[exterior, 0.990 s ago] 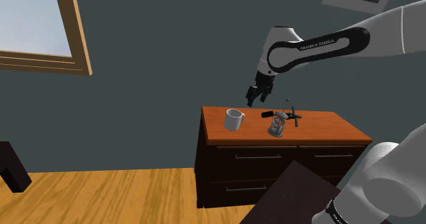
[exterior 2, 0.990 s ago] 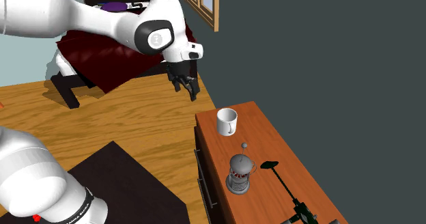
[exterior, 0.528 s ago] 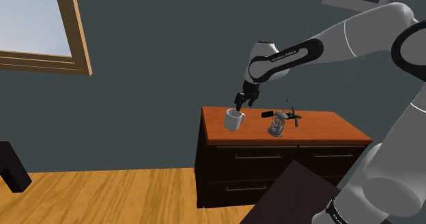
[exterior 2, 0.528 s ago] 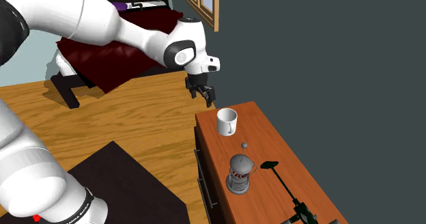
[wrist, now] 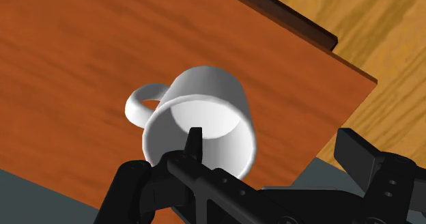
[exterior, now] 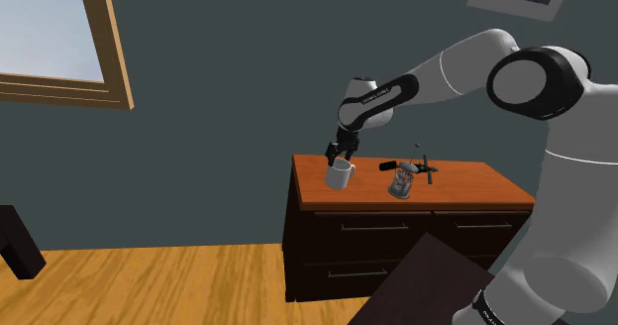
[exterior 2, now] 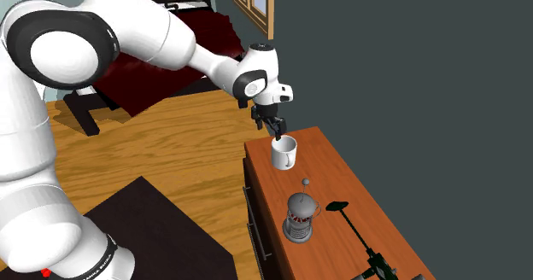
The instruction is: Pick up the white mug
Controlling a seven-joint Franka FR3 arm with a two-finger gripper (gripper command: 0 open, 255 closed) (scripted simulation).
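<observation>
White mug (exterior: 340,175) stands upright on the reddish-brown wooden surface (exterior: 465,182), at the end toward the shoulder view's left. The black end effector (exterior: 337,156) hangs right at its rim, with the arm stretched in from the right. Just along from the mug there's a small grey press pot (exterior: 400,182), and behind that a black long-handled tool (exterior: 421,165) lies flat.

Over to the second exterior view: the mug (exterior 2: 284,154) sits near the far end of the surface (exterior 2: 342,176), and the end effector (exterior 2: 277,135) dips onto its far rim. The press pot (exterior 2: 300,217) stands nearer the camera, well apart from the mug, with the tool (exterior 2: 354,231) stretched out beside it.

Now the wrist view, and here's the detail: the end effector (wrist: 272,141) is spread wide. One finger (wrist: 194,144) pokes down inside the mouth of the mug (wrist: 205,93). The other (wrist: 355,151) stays outside the wall, on the side away from the handle. The mug's wall is between them, and nothing is pinched.
</observation>
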